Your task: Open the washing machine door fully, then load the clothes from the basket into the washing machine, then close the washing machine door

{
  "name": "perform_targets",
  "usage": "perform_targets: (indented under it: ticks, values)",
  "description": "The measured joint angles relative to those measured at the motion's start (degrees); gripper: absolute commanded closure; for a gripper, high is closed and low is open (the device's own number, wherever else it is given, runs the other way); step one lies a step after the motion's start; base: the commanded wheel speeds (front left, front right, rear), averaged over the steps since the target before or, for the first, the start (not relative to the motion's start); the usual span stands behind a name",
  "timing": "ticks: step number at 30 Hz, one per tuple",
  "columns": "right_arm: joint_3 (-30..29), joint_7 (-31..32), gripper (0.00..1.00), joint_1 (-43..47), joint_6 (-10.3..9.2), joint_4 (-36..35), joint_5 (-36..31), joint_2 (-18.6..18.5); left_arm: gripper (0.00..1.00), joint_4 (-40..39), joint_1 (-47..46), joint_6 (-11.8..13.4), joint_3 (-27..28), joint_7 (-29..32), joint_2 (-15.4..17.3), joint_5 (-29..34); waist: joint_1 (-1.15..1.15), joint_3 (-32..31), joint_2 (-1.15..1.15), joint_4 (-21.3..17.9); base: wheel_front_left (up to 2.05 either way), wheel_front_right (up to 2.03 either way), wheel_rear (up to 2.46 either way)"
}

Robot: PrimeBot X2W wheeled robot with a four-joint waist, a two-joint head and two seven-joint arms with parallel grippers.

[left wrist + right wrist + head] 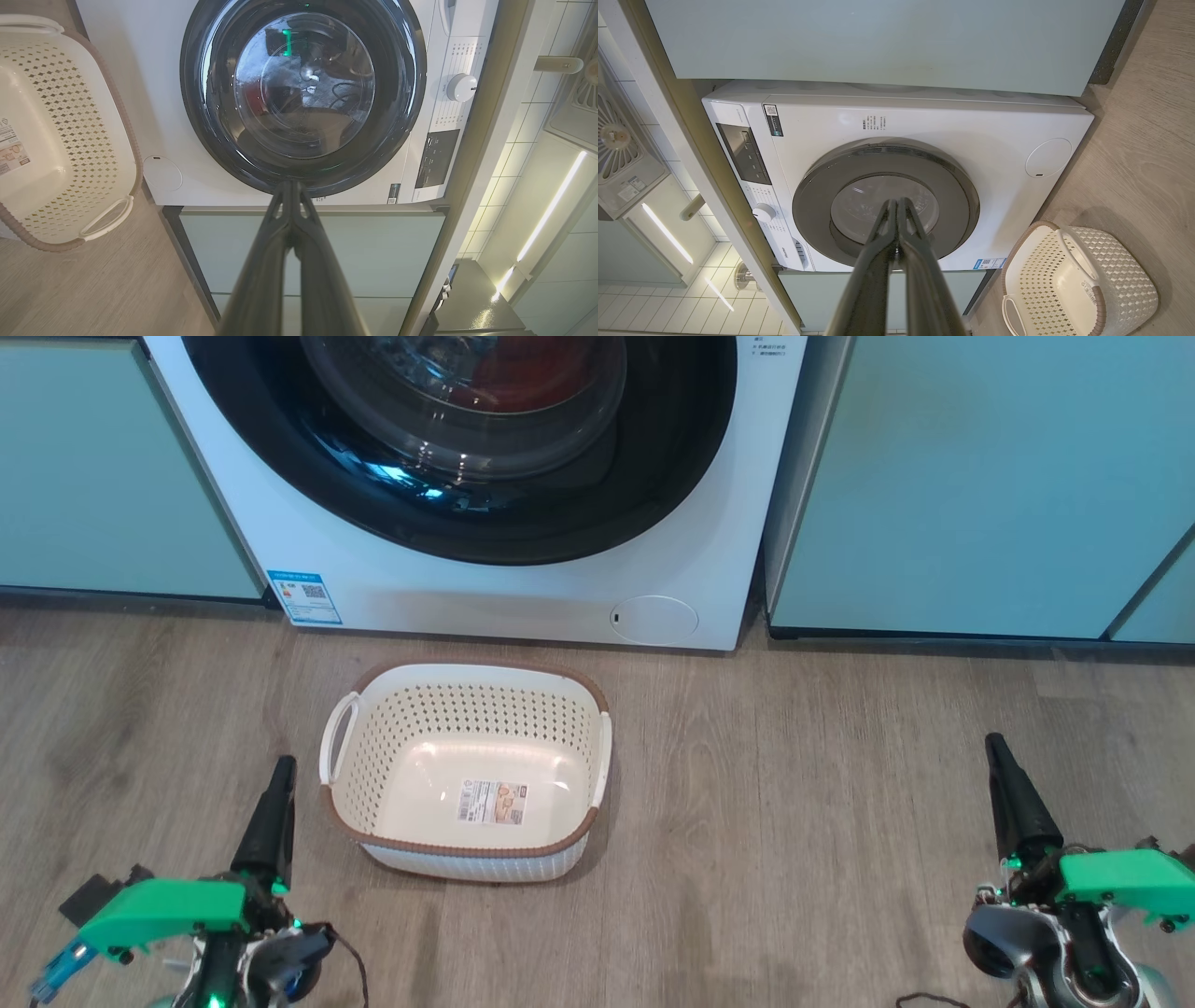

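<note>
The door [462, 439] sits flush against the washer [467, 607], and red clothes [523, 378] show faintly through its glass, so the load looks to be inside already. The basket [467, 666] stands bare on the floor just in front. Both grippers hang low and well apart from it all, the left gripper [283, 767] and right gripper [995, 747] each with jaws pressed together on nothing. If that door needed pulling again, I'd reckon it stiff on its latch and hinge, the glossy ring slippery and the glass no place to grab. Better to hook the ring's outer edge, though I can't make out a handle.
</note>
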Motion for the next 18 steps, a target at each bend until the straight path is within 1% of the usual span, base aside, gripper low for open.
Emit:
perform_targets:
  ticks: [18]
  values:
    - [0.0, 0.0, 1.00, 0.0, 0.00, 0.0, 0.0, 0.0, 1.00, 0.0, 0.0, 0.0, 0.0, 0.0, 0.0, 0.0, 0.00, 0.0, 0.00, 0.0, 0.00, 0.00, 0.00]
